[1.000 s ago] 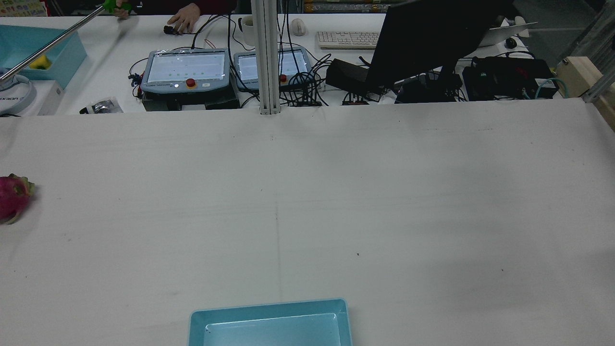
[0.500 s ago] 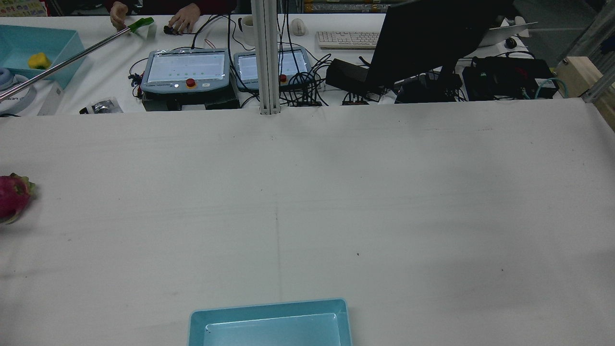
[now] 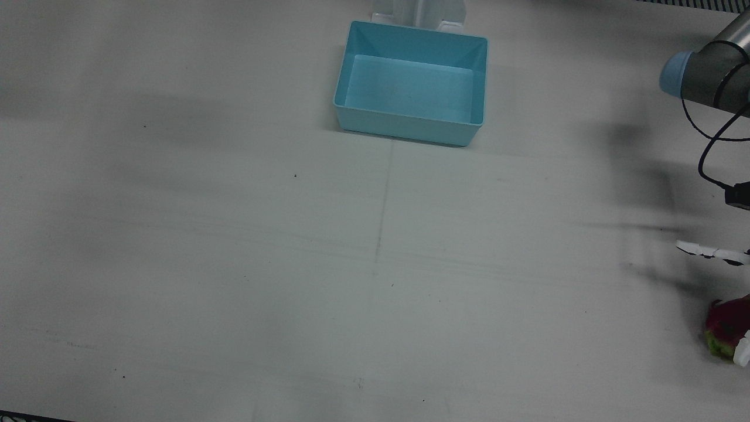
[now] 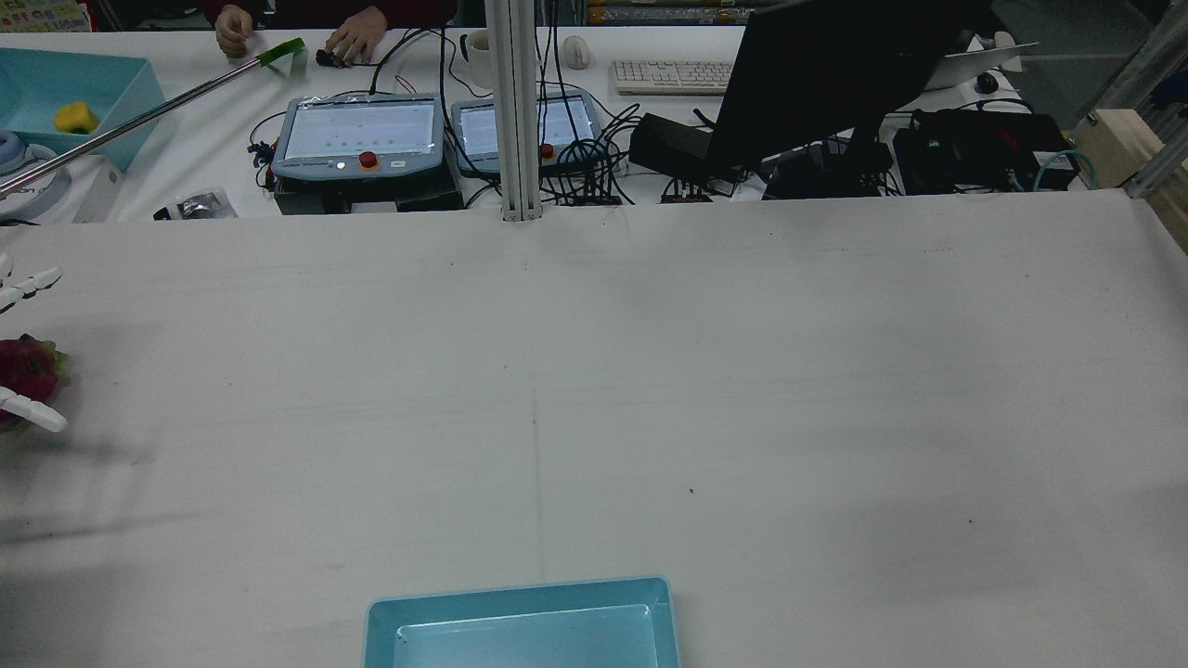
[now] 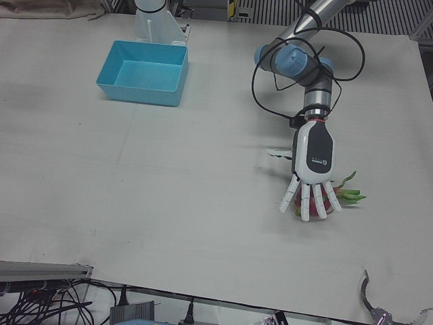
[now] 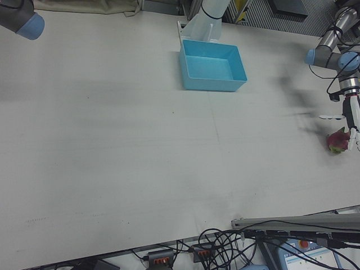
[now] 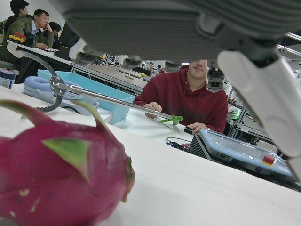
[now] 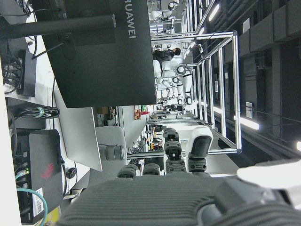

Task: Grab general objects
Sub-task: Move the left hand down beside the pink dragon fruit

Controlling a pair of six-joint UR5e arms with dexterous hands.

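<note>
A pink dragon fruit [image 5: 333, 198] with green tips lies on the white table near its left edge. It also shows in the rear view [image 4: 26, 369], the front view [image 3: 724, 332], the right-front view [image 6: 337, 139] and, close up, the left hand view [image 7: 56, 179]. My left hand [image 5: 312, 162] hangs palm-down over the fruit, open, with its fingers [image 4: 35, 414] spread on either side; I cannot tell whether they touch it. My right hand [image 8: 164, 193] shows only in its own view, raised, open and empty.
A light blue bin [image 3: 410, 126], empty, stands at the table's near edge between the arms' pedestals. Beyond the far edge are teach pendants [image 4: 360, 134], cables, a monitor [image 4: 835, 74] and a person with a grabber stick [image 4: 148, 107].
My left hand's white fingertips have come into the rear view at the left edge, on both sides of the dragon fruit. The fruit has not moved. The person's grabber stick has shifted.
</note>
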